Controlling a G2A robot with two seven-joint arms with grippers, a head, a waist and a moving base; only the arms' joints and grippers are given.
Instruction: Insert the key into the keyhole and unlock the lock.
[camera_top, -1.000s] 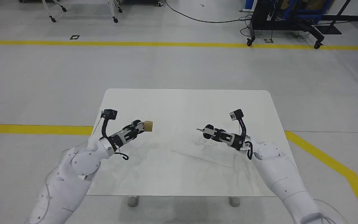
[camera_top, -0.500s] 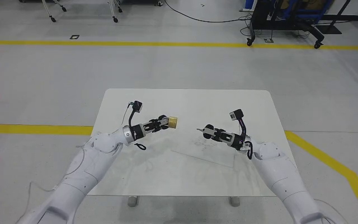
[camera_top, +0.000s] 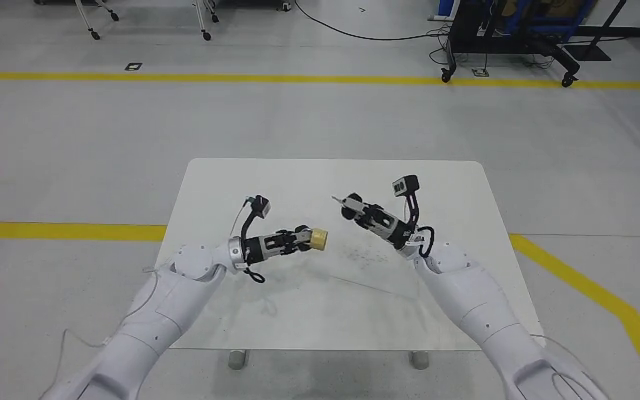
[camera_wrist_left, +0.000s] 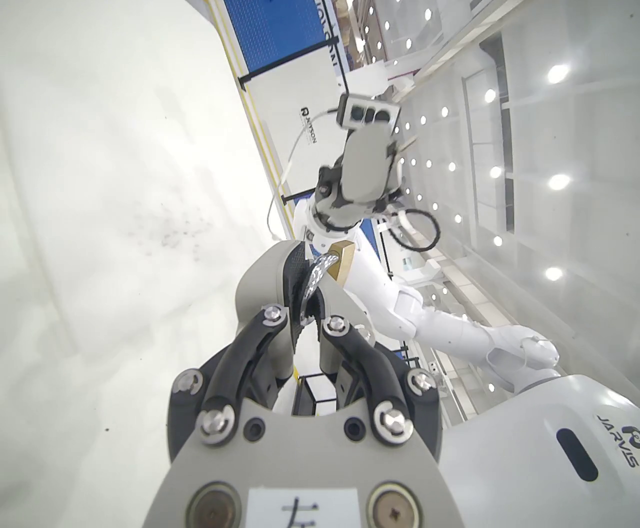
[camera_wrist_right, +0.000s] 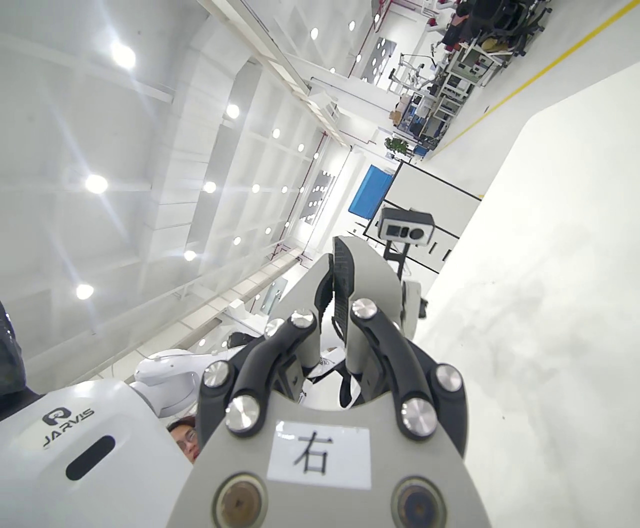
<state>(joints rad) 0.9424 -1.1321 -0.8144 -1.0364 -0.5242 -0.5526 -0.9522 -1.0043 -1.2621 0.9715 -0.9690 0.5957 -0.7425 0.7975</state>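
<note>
A brass padlock (camera_top: 318, 238) hangs above the middle of the white table (camera_top: 330, 180), held by my left gripper (camera_top: 303, 239). In the left wrist view the left gripper (camera_wrist_left: 312, 270) is shut on the padlock's steel shackle (camera_wrist_left: 320, 264), and the brass body (camera_wrist_left: 345, 256) sticks out past the fingertips. A little beyond the padlock, my right gripper (camera_top: 352, 208) is shut on a small metal key (camera_top: 338, 200) whose thin tip points away from the arm. In the right wrist view the right gripper (camera_wrist_right: 334, 260) is pressed shut, and the key is hidden between the pads.
The table's far edge and rounded corners lie beyond both arms, with faint dark scuffs (camera_top: 360, 255) near its middle. Yellow floor lines (camera_top: 300, 78) run behind and beside the table. The left arm's wrist camera (camera_wrist_right: 405, 227) stands close ahead of the right gripper.
The left arm has carried the padlock rightward to the table's middle. The right arm has swung left and farther back with the key, so key and padlock are now close together.
</note>
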